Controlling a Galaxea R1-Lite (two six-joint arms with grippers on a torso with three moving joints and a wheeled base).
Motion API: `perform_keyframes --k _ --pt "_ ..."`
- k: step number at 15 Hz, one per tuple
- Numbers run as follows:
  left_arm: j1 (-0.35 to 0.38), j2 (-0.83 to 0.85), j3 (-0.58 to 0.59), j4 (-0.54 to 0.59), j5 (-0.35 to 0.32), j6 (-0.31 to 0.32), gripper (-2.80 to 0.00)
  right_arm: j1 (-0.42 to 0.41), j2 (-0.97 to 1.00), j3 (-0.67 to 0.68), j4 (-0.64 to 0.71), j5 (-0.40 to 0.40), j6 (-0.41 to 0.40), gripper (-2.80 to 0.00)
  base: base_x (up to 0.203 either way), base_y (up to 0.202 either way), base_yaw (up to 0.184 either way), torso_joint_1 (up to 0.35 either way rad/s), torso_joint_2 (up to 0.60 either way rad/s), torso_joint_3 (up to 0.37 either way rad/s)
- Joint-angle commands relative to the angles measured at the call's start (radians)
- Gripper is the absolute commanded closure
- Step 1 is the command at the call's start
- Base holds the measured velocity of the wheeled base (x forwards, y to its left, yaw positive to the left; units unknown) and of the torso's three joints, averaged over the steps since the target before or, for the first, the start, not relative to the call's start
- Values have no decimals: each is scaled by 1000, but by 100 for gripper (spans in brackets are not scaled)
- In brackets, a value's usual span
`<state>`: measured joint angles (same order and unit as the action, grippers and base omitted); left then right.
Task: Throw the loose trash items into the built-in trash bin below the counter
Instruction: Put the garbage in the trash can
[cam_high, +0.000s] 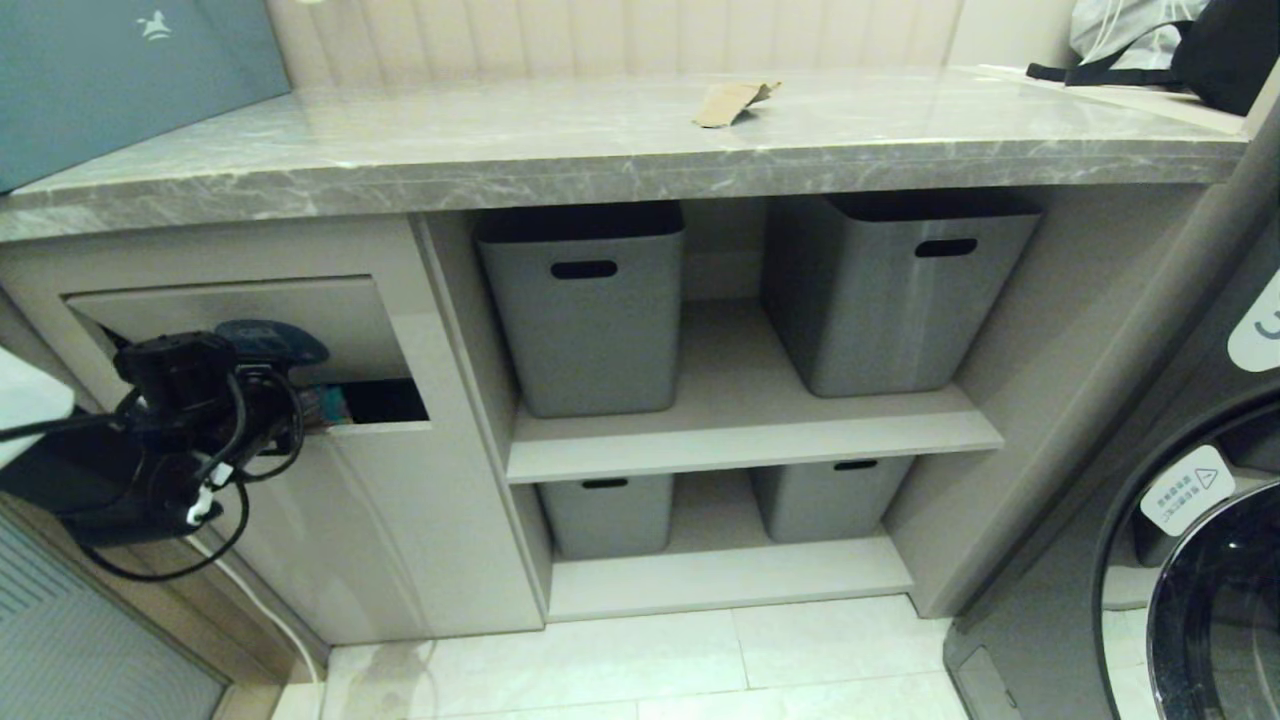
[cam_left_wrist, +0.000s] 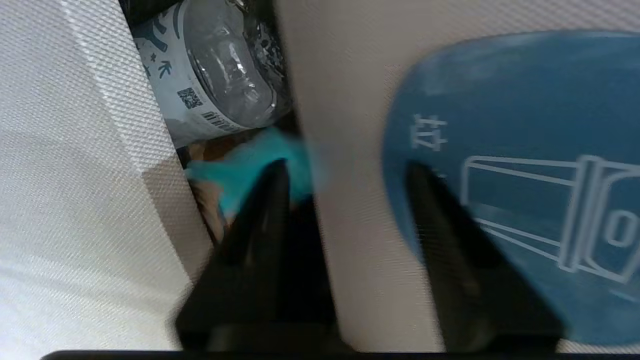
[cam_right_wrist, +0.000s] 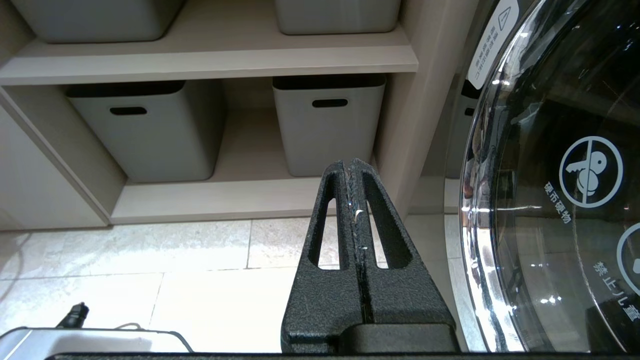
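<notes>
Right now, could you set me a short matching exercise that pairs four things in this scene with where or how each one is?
Things:
1. tan paper scrap
2. teal paper scrap
3. left gripper
4. right gripper

Places or states:
A. fingers pressed together, hanging low over the floor tiles near the washing machine
B. lying on the counter
C. fingers apart, at the tilted flap of the trash bin
D. in the bin's opening, beside a plastic bottle

Pairs: 1-B, 2-D, 3-C, 4-A
</notes>
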<state>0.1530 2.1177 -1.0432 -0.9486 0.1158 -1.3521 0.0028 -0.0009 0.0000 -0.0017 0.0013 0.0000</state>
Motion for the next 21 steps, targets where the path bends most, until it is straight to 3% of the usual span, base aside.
perform_keyframes --k 1,6,10,14,18,20,21 --pt "-1 5 -18 1 2 -9 -280 0 -1 0 0 0 0 0 0 0 0 0 0 0" --pt "-33 10 -55 13 35 -14 -280 0 -1 0 -1 0 0 0 0 0 0 0 0 0" --pt "-41 -16 -31 27 79 -58 -280 0 -1 0 -1 0 0 0 0 0 0 0 0 0" --pt "-19 -167 160 13 130 -56 -280 0 -1 0 0 0 0 0 0 0 0 0 0 0" --pt "-4 -415 404 1 138 -48 -280 0 -1 0 0 0 0 0 0 0 0 0 0 0" --pt "-2 -554 518 0 136 6 -280 0 -1 0 -1 0 0 0 0 0 0 0 0 0" --pt "-2 -625 563 0 132 54 0 0 -1 0 0 0 0 0 0 0 0 0 0 0"
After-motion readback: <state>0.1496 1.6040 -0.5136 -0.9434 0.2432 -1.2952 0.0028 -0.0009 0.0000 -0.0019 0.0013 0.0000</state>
